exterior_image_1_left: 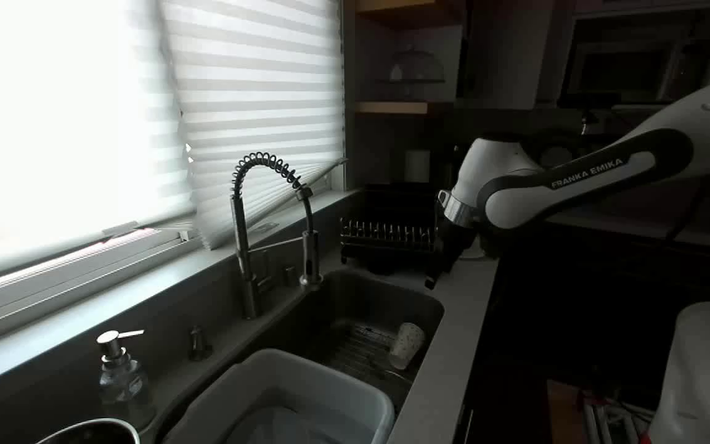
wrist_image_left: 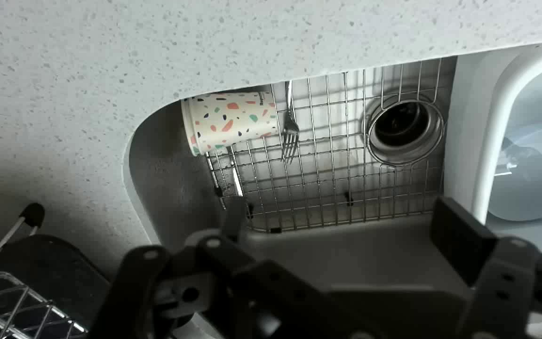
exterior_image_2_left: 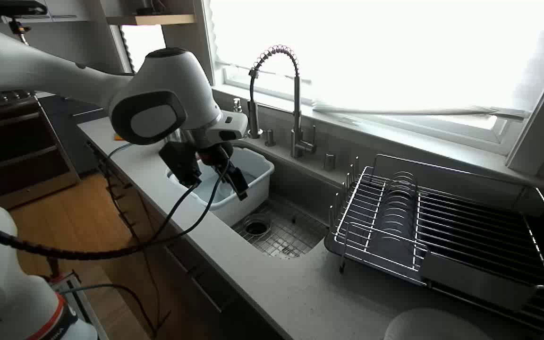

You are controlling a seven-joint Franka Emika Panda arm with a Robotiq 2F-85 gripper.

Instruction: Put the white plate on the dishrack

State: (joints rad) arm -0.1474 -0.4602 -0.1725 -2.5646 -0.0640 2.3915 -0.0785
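Hangs over the sink (wrist_image_left: 167,188) with gripper (wrist_image_left: 346,226) fingers (wrist_image_left: 461,240) wide apart, holding nothing, away from dishrack (exterior_image_2_left: 446,233) and white plate (exterior_image_2_left: 435,326) (probably; badly cropped).

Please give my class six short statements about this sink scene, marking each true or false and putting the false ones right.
1. The hand is open. True.
2. A cup lies tipped over in the sink, near a fork. True.
3. The fork is held in the hand. False: it lies on the wire grid in the sink.
4. The cup is plain white. False: it has a coloured pattern.
5. A tub sits at the end of the sink away from the dishrack. True.
6. The dishrack stands inside the sink. False: it stands on the counter, beside the sink.
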